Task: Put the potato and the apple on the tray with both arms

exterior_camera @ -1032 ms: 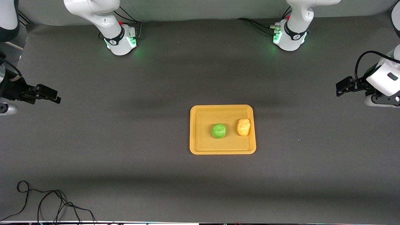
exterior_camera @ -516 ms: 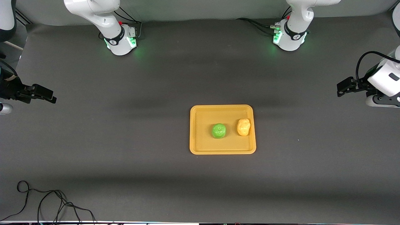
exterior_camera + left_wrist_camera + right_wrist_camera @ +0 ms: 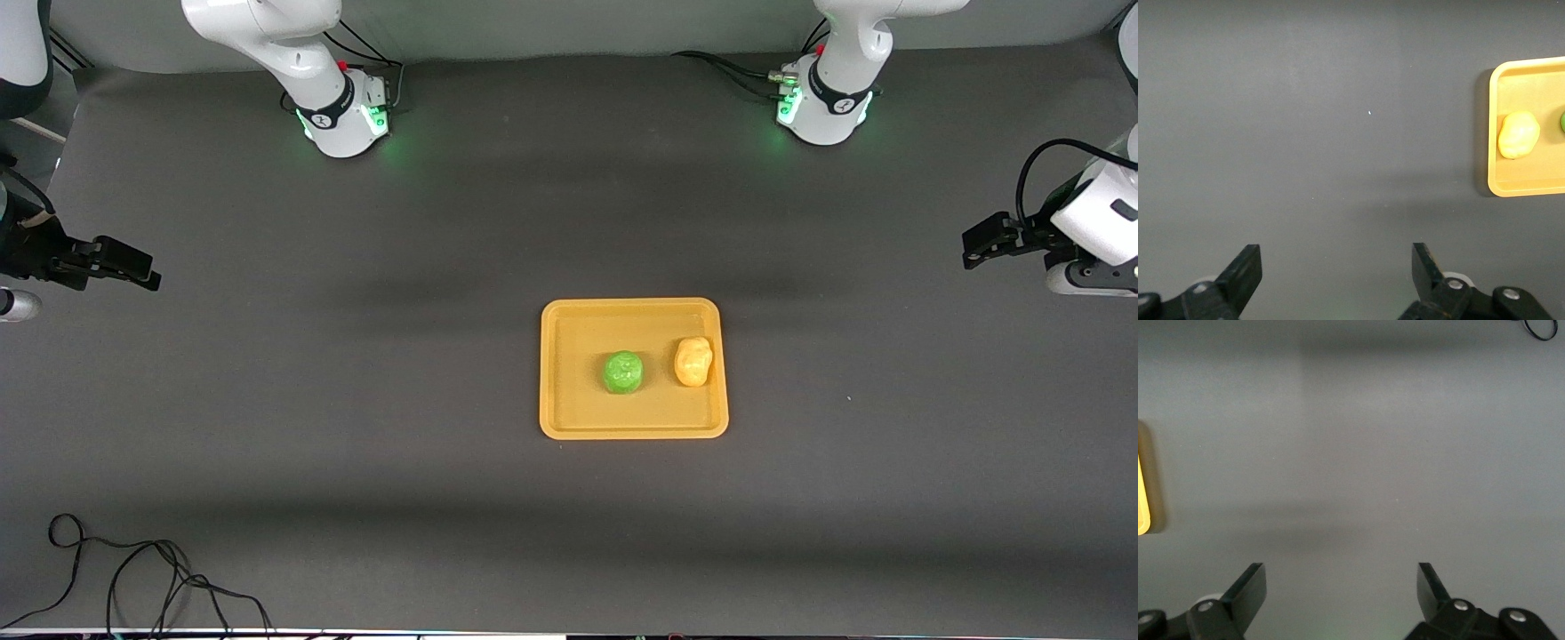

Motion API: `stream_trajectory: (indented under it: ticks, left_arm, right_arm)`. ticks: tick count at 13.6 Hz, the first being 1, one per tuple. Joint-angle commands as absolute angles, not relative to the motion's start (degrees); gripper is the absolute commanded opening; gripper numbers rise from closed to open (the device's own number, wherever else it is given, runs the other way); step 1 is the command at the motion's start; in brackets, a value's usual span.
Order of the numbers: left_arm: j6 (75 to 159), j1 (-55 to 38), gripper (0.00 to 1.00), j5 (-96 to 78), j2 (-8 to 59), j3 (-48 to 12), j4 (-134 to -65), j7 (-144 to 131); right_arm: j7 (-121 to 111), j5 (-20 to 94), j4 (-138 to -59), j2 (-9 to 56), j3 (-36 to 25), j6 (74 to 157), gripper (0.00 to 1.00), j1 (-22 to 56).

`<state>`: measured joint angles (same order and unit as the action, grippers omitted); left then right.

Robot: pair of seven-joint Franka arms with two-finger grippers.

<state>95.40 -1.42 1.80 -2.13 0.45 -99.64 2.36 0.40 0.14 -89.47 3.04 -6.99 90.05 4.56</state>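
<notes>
The orange-yellow tray (image 3: 569,418) lies at the table's middle. The lime-green apple (image 3: 623,372) and the yellow-orange potato (image 3: 693,361) rest on it side by side, the potato toward the left arm's end. My left gripper (image 3: 973,249) is open and empty, up over the bare table at the left arm's end. Its wrist view shows its gripper (image 3: 1337,267), the tray (image 3: 1511,187), the potato (image 3: 1518,135) and a sliver of the apple (image 3: 1562,121). My right gripper (image 3: 147,271) is open and empty over the right arm's end. Its wrist view shows its gripper (image 3: 1341,587) and the tray's edge (image 3: 1142,493).
The two arm bases (image 3: 342,116) (image 3: 822,107) stand along the table's edge farthest from the front camera. A loose black cable (image 3: 133,578) lies near the front corner at the right arm's end; it also shows in the right wrist view (image 3: 1541,328).
Both grippers have barely moved. The apple and potato have not moved.
</notes>
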Motion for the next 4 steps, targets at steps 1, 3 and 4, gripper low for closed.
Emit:
stream_trajectory:
  ticks: [1,3,4]
  left_arm:
    - [96.8,-1.3,1.0,1.8,-3.8,0.4,-101.4,2.1]
    - [96.8,-1.2,1.0,1.8,-3.6,0.4,-101.4,2.1]
    - [96.8,-1.2,1.0,1.8,-3.6,0.4,-101.3,2.1]
  right_arm:
    - [0.4,-0.9,-91.4,1.1,-6.4,90.9,1.0,4.3]
    - [-0.2,-0.9,-91.2,1.2,-6.4,90.9,1.0,4.2]
    - [-0.3,-0.9,-91.2,1.3,-6.5,90.9,1.0,4.2]
